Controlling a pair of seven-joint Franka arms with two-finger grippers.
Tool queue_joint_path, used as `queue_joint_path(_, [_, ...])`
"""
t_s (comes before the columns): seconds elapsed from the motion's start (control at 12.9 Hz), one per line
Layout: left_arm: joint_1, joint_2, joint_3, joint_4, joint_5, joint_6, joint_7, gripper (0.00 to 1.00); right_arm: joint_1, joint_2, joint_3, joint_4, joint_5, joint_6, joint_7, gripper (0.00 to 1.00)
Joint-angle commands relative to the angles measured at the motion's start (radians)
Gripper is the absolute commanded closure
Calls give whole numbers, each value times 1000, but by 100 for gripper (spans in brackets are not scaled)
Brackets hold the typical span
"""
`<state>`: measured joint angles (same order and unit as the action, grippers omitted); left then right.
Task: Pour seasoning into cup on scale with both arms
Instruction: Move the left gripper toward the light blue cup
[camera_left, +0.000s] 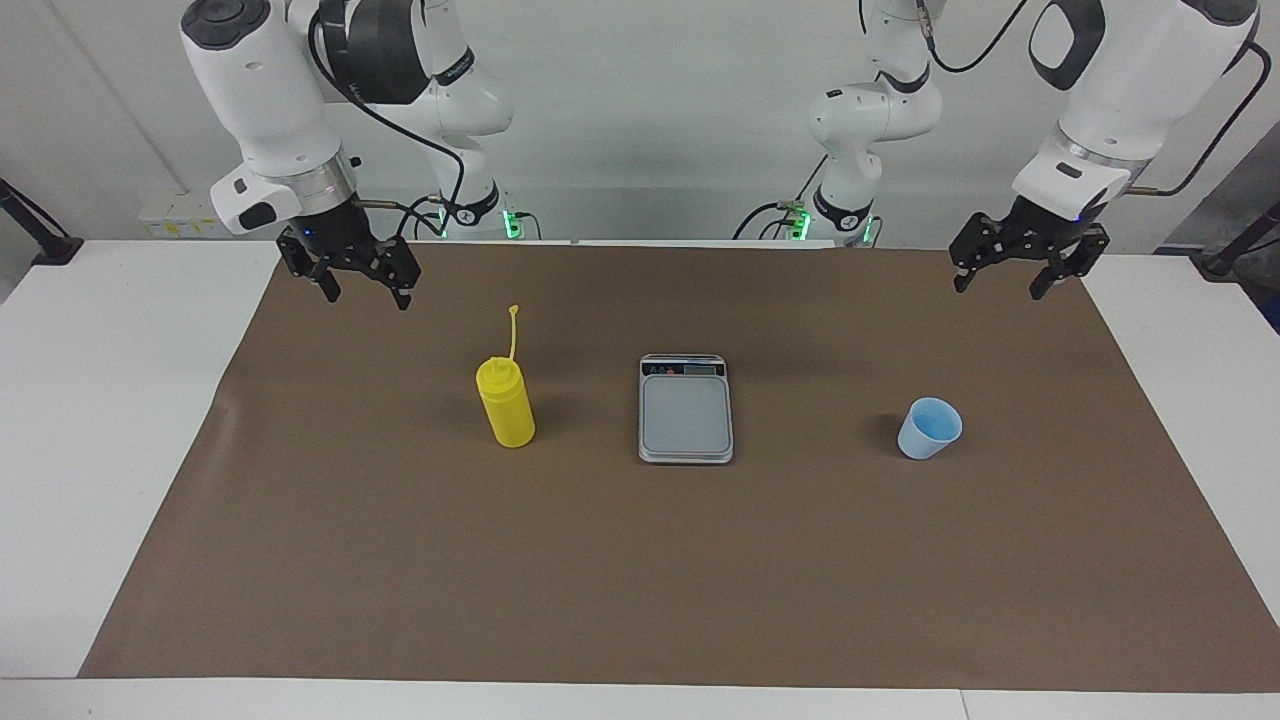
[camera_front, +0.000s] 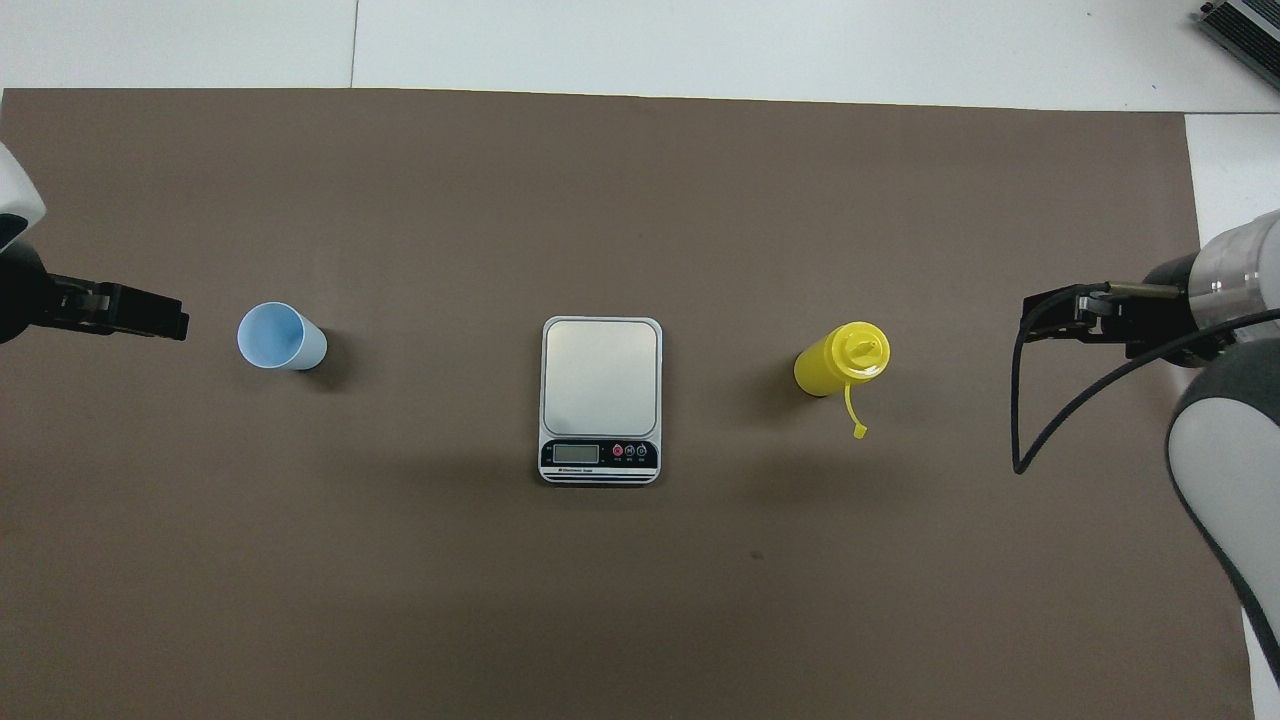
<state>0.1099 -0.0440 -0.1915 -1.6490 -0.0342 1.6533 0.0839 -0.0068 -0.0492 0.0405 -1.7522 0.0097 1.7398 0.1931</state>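
Observation:
The yellow seasoning bottle (camera_left: 506, 405) (camera_front: 840, 365) stands upright on the brown mat, its cap strap hanging loose. The silver scale (camera_left: 686, 410) (camera_front: 601, 390) lies flat at the mat's middle, display toward the robots, with nothing on it. The pale blue cup (camera_left: 928, 428) (camera_front: 282, 337) stands on the mat toward the left arm's end, apart from the scale. My right gripper (camera_left: 366, 298) (camera_front: 1028, 318) hangs open over the mat at the right arm's end, clear of the bottle. My left gripper (camera_left: 1000, 288) (camera_front: 180, 322) hangs open over the mat beside the cup, touching nothing.
The brown mat (camera_left: 640, 580) covers most of the white table (camera_left: 100, 420). A black cable (camera_front: 1020, 440) loops down from the right arm. A grey device (camera_front: 1240, 30) sits at the table's corner farthest from the robots.

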Motion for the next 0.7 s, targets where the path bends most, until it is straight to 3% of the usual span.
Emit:
queue_joint_path(0.0, [-10, 0, 4, 1, 19, 11, 14, 0, -9, -21, 2, -21, -4, -2, -14, 0])
queue_joint_path(0.39, [7, -11, 6, -104, 17, 141, 7, 0, -9, -21, 2, -21, -4, -2, -14, 0])
queue_joint_path(0.62, [27, 77, 9, -132, 14, 241, 0, 0, -9, -21, 2, -21, -4, -2, -15, 0])
